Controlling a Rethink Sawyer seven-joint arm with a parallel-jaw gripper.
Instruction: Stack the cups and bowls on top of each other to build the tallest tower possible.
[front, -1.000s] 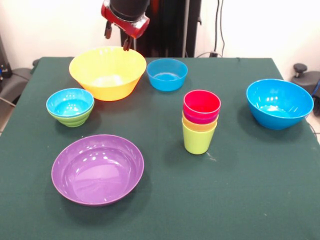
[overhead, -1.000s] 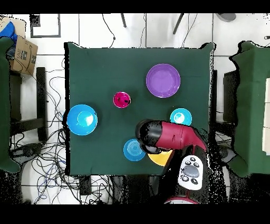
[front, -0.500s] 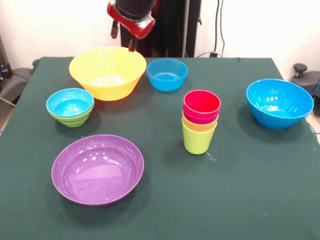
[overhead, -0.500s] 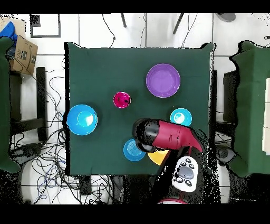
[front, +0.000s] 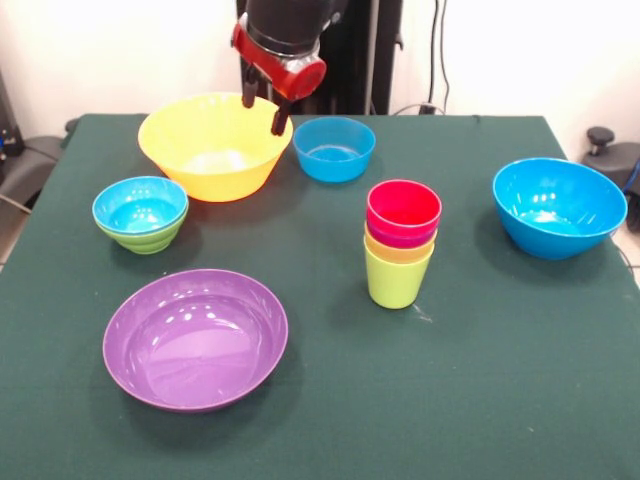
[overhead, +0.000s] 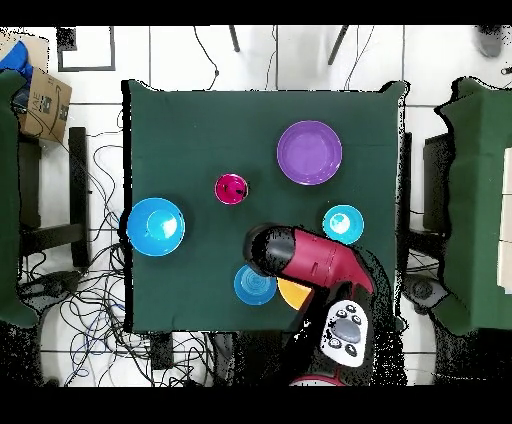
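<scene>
Overhead, the gripper (front: 263, 112) hangs with fingers apart above the yellow bowl's (front: 205, 150) rim, holding nothing.

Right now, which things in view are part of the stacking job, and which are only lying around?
Part of the job:
stacked cups
yellow bowl
purple bowl
large blue bowl
small blue bowl
blue bowl nested in green bowl

Lying around:
cardboard box
floor cables

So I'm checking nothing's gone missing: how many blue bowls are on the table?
3. A large blue bowl at the front view's right, a small blue bowl beside the yellow bowl, and another small blue bowl nested in the green bowl at left.
</scene>
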